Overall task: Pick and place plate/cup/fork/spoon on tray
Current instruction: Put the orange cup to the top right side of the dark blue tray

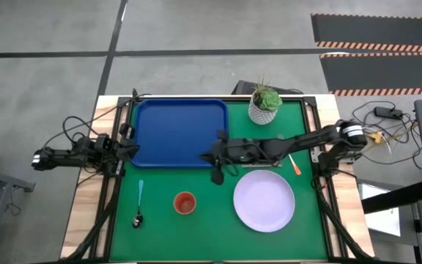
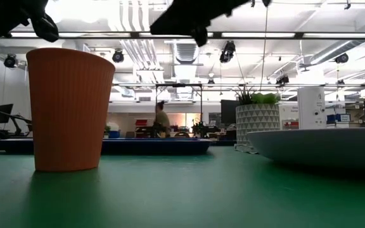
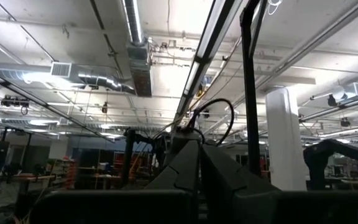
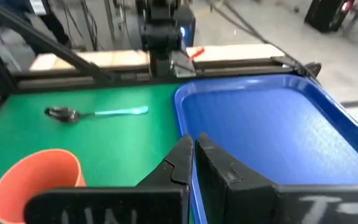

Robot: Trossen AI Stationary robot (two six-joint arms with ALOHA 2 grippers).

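Nothing is on the tray (image 1: 178,132) yet — its blue floor is bare. The right gripper (image 1: 215,163) is stretched across the table, hanging just past the tray's near rim; in the right wrist view its fingers (image 4: 180,163) are pressed together with nothing between them. The left gripper (image 1: 123,147) waits at the tray's left edge, and it is closed.

All four items are loose on the green mat:
- cup (image 1: 184,202), upright, near the middle front.
- spoon (image 1: 138,203), left of the cup, bowl toward the front edge.
- plate (image 1: 264,200), right of the cup.
- fork (image 1: 294,163), only an orange handle showing, beside the right arm near the plate's far side.

A potted plant (image 1: 265,104) stands right of the tray, not part of the job.

Step in hand looks like the first pick, the right arm's target unclear — the cup is nearest. Next move calls for spreading the fingers, dropping over the cup rim and closing before lifting to the tray.
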